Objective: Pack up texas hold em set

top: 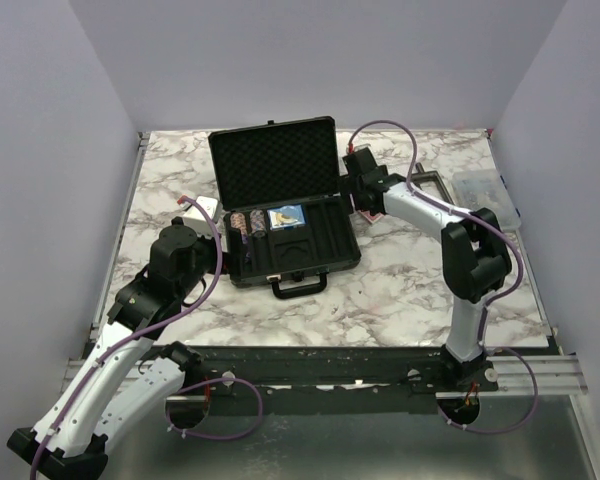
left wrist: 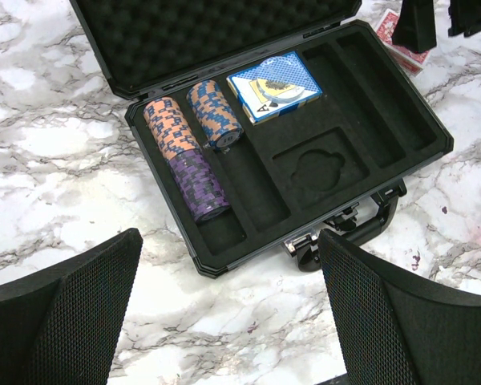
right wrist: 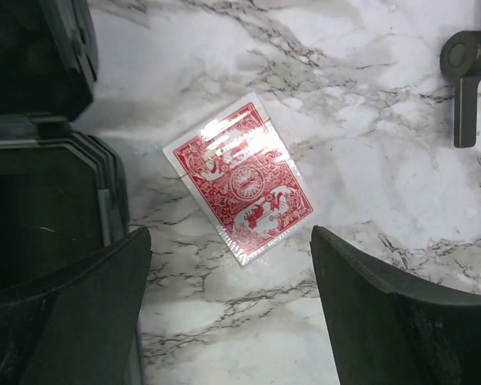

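Observation:
The black case (top: 345, 240) of the texas hold em set lies open mid-table, its foam lid (top: 275, 160) upright. In its slotted tray (left wrist: 433, 136) lie two orange-and-blue chip stacks (left wrist: 170, 128), a purple stack (left wrist: 199, 186) and the blue deck (left wrist: 274, 86). The red deck (right wrist: 239, 180) lies flat on the marble just right of the case. My right gripper (right wrist: 231, 237) hovers open above it, with nothing between its fingers. Open and empty as well, my left gripper (left wrist: 231, 241) hangs over the marble near the case's front left corner and handle (left wrist: 361, 228).
A clear plastic compartment box (top: 485, 190) sits at the right table edge. A dark rectangular metal frame (right wrist: 465, 80) lies right of the red deck.

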Available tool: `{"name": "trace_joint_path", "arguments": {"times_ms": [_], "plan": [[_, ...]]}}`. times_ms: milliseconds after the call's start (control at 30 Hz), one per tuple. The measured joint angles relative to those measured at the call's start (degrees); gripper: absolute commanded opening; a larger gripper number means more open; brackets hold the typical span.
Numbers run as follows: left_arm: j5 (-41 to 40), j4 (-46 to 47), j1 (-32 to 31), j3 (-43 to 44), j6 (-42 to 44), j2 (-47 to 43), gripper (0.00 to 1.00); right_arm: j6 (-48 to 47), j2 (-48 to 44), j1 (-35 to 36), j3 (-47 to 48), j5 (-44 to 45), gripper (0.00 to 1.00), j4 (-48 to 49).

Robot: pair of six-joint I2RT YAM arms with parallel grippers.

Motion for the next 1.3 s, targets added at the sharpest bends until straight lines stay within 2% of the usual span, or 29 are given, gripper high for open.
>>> {"name": "trace_joint_path", "arguments": {"times_ms": [133, 367, 533, 700, 1033, 1300], "plan": [[0.0, 0.0, 0.0, 0.0, 0.0, 0.0, 0.91, -3.8, -0.1, -1.4, -5.0, -0.6, 0.85, 4.1], [0.0, 0.0, 0.0, 0.0, 0.0, 0.0, 0.91, -8.1, 0.3, -6.3, -5.2, -7.0, 0.85, 8.3], [0.0, 0.0, 0.0, 0.0, 0.0, 0.0, 0.91, -10.2, 3.8, -9.6, -1.6, -12.6, 0.83, 8.1], [0.0, 0.0, 0.0, 0.0, 0.0, 0.0, 0.91, -11.9, 5.8, -10.1, -0.5, -18.1, 0.82, 6.7], [0.0, 0.0, 0.0, 0.0, 0.0, 0.3, 0.91, -13.2, 9.0, -9.8, 1.1, -21.7, 0.78, 4.3], [0.0, 0.0, 0.0, -0.2, 0.0, 0.7, 0.91, -13.1, 9.9, -9.8, 2.6, -21.4, 0.62, 2.9]]}}
